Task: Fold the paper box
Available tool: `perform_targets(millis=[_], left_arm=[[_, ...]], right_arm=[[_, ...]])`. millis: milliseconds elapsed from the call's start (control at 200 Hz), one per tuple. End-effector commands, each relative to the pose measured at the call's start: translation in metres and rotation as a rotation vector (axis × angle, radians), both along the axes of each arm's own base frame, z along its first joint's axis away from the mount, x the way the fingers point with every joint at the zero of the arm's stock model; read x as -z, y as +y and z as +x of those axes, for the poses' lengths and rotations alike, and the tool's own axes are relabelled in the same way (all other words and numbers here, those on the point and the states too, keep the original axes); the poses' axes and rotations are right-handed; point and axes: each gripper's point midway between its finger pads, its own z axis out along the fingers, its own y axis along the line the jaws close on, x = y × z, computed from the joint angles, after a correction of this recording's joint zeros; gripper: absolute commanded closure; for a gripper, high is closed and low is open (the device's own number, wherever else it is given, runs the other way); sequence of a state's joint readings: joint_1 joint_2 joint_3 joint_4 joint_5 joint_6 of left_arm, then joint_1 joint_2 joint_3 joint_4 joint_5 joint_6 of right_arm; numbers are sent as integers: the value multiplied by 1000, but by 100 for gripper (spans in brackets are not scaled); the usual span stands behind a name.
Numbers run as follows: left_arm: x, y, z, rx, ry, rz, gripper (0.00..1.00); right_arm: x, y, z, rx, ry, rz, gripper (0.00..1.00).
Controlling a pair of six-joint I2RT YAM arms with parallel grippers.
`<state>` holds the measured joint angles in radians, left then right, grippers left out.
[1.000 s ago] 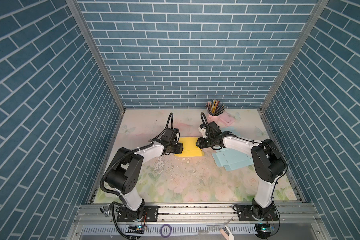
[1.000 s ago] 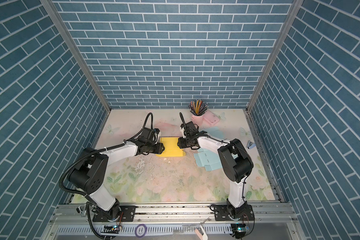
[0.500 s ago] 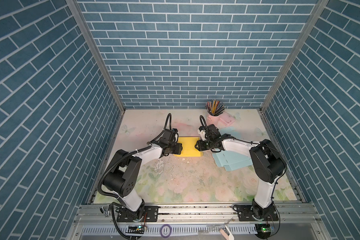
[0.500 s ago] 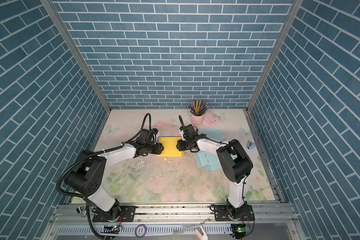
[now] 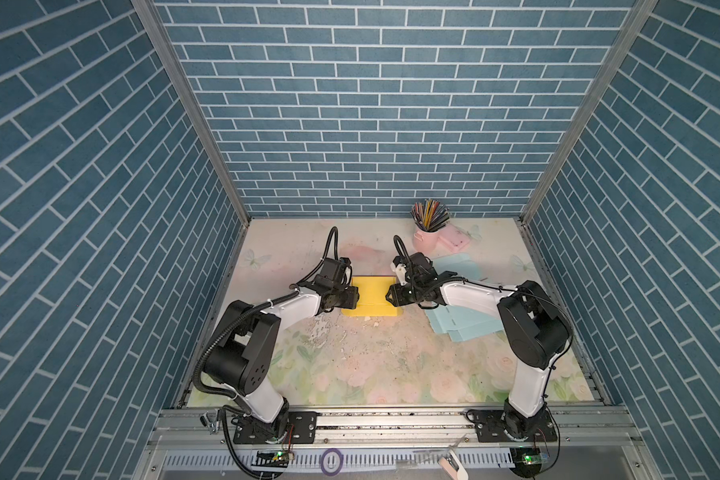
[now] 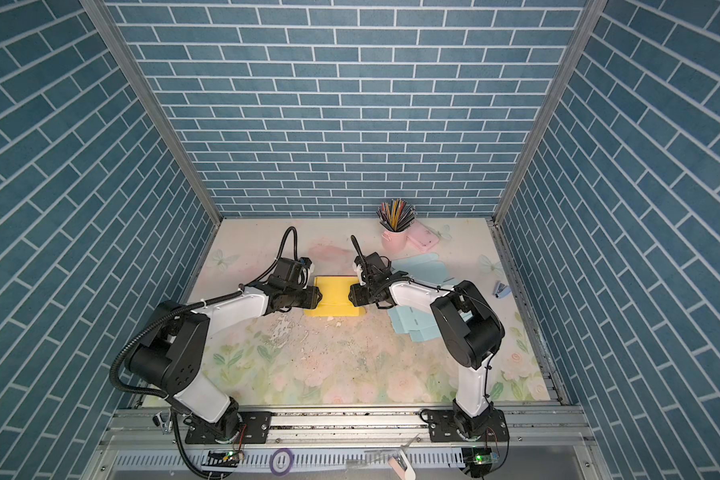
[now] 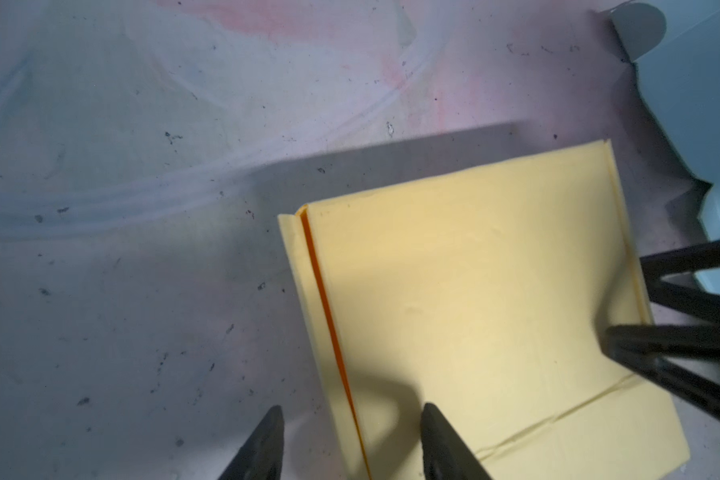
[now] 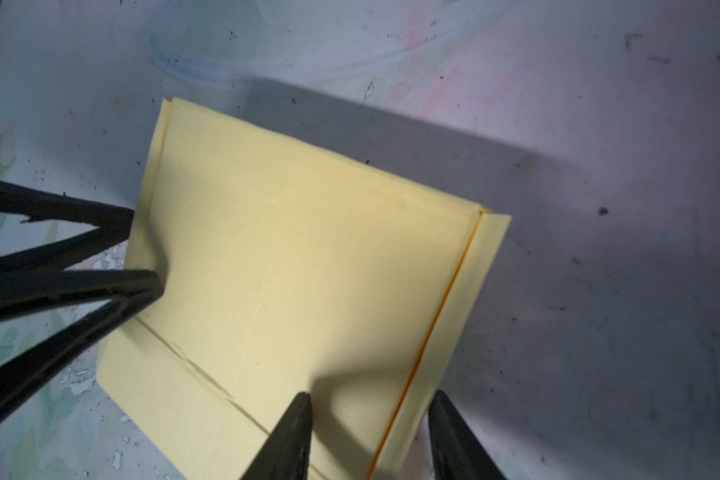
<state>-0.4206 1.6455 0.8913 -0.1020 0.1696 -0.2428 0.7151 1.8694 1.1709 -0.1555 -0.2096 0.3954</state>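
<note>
Right gripper [image 5: 388, 294] edged left, left gripper [image 5: 355, 297] drawn back, paper box [image 5: 373, 293] between

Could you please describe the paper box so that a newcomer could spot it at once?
On the floral table, look to the middle. The paper box lies flat there, between the left claw and the right claw. It is the only bright yellow piece; the flat sheets to its right are pale blue.

Paper box [image 5: 373, 296] between left claw [image 5: 355, 297], right claw [image 5: 388, 296].
</note>
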Motion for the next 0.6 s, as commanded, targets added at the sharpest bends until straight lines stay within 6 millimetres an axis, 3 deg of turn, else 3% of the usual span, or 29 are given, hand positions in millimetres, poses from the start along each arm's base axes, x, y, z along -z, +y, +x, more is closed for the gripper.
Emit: perform_targets(millis=[0, 140, 275, 470, 590], left_arm=[[14, 3, -5, 5, 28, 5, 47], [21, 3, -9, 15, 40, 5, 48], [21, 1, -9, 20, 29, -4, 48], [14, -4, -7, 30, 16, -31, 49], [6, -5, -6, 32, 7, -48, 49]], right_arm=[[1, -14, -21, 13, 26, -78, 54], [-35, -29, -6, 36, -90, -153, 54], [-61, -19, 13, 9, -157, -166, 54], [-45, 19, 33, -55, -123, -125, 58], [-29, 37, 31, -103, -78, -100, 61]])
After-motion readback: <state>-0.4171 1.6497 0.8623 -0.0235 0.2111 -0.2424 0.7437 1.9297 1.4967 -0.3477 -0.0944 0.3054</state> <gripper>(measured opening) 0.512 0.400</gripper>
